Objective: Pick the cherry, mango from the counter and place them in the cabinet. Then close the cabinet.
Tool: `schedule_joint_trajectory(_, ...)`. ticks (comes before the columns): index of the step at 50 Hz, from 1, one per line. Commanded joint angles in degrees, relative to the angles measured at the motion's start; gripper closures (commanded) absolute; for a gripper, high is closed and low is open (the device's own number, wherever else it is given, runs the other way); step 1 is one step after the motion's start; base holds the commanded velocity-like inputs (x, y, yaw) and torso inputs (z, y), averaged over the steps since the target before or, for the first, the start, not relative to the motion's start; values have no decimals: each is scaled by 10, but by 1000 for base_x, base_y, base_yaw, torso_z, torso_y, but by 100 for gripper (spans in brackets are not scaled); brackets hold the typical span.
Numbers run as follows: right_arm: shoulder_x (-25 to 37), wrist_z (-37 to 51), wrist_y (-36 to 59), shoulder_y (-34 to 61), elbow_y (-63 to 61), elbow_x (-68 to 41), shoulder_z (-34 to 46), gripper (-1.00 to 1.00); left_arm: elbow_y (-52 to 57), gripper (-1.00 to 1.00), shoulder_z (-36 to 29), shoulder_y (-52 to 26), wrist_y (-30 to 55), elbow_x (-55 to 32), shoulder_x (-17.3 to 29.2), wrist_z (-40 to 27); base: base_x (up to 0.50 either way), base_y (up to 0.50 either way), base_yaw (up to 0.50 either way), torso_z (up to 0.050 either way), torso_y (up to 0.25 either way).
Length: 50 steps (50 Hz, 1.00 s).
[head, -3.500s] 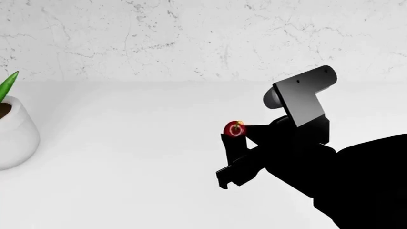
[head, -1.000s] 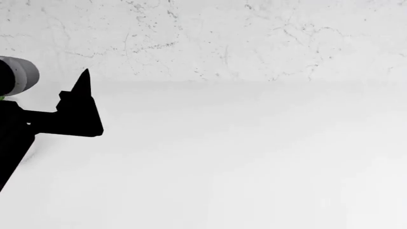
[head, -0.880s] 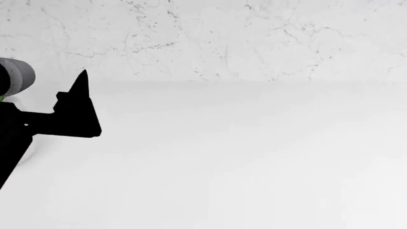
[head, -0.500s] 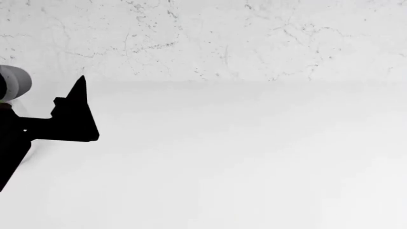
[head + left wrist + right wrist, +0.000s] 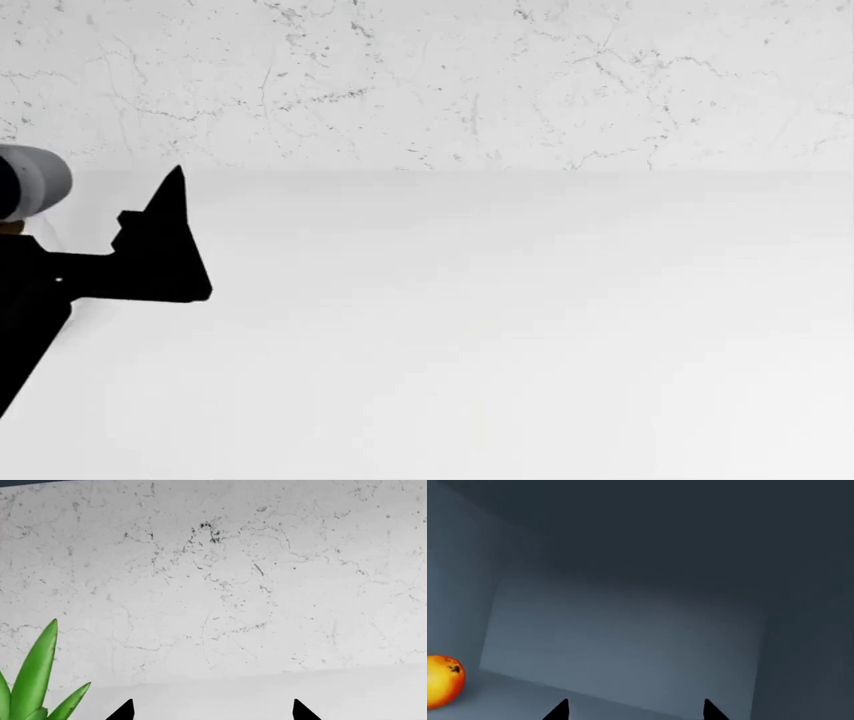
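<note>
**Now inside the cabinet: right tool showing nothing between its tips, mango already on the shelf**

Currently the right tool (image 5: 634, 711) is pointing into a dark grey-blue cabinet (image 5: 627, 630), its two black tips standing apart with nothing visible between them. The mango (image 5: 442, 681), yellow-orange with a red blush, is lying on the cabinet floor against one side wall. The cherry is not showing in any view, so whether it is already inside cannot be told.

Over the white worktop (image 5: 507, 320), the left tool (image 5: 212, 711) is hovering near the marbled back wall (image 5: 441, 80), its tips also spread and holding nothing. Green plant leaves (image 5: 37, 680) are showing just beside it in its wrist view.

Judging from this, the placing step is finishing. Next, the right arm likely needs backing out of the cabinet, then finding the door to swing it shut.
</note>
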<state>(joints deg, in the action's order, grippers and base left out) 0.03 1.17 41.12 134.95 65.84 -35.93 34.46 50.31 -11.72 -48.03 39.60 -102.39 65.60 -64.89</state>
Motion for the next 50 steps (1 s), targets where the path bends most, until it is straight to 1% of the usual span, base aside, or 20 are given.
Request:
schedule_joint_trajectory(1,0,-9,35,0,-83,63,-77,-100,2,-100,-2,1,0,0,-4,-2,0,0,0,0,0)
schedule_joint_trajectory(5,0,-12,51,0,-109,68,-86,-100,3,-100,-2,-1,0,-4,-3,-4,0,0,0,0,0)
schedule_joint_trajectory(13,0,-13,82,0,-163,66,-79,-100,4,-100,-2,2,0,-4,-4,-6,0,0,0,0,0)
schedule_joint_trajectory(24,0,-11,137,0,-280,94,-100,-100,5,-100,1,22,-5,9,-7,-1,0,0,0,0,0)
schedule_joint_trajectory(29,7,6,167,-7,-340,88,-112,-100,5,-100,3,29,-7,14,-7,1,0,0,0,0,0)
schedule_joint_trajectory(33,26,41,233,-40,-446,51,-144,-100,5,-100,4,35,-8,19,-8,2,0,0,0,0,0)
schedule_joint_trajectory(36,34,59,275,-53,-491,24,-174,-100,6,-100,3,35,-7,19,-9,1,0,0,0,0,0)
schedule_joint_trajectory(43,48,82,339,-65,-551,-30,-241,-100,6,-100,0,36,-6,20,-12,-1,0,0,0,0,0)
schedule_joint_trajectory(50,48,118,410,-71,-610,-81,-305,-100,5,-100,-2,36,-5,17,-14,-2,0,0,0,0,0)
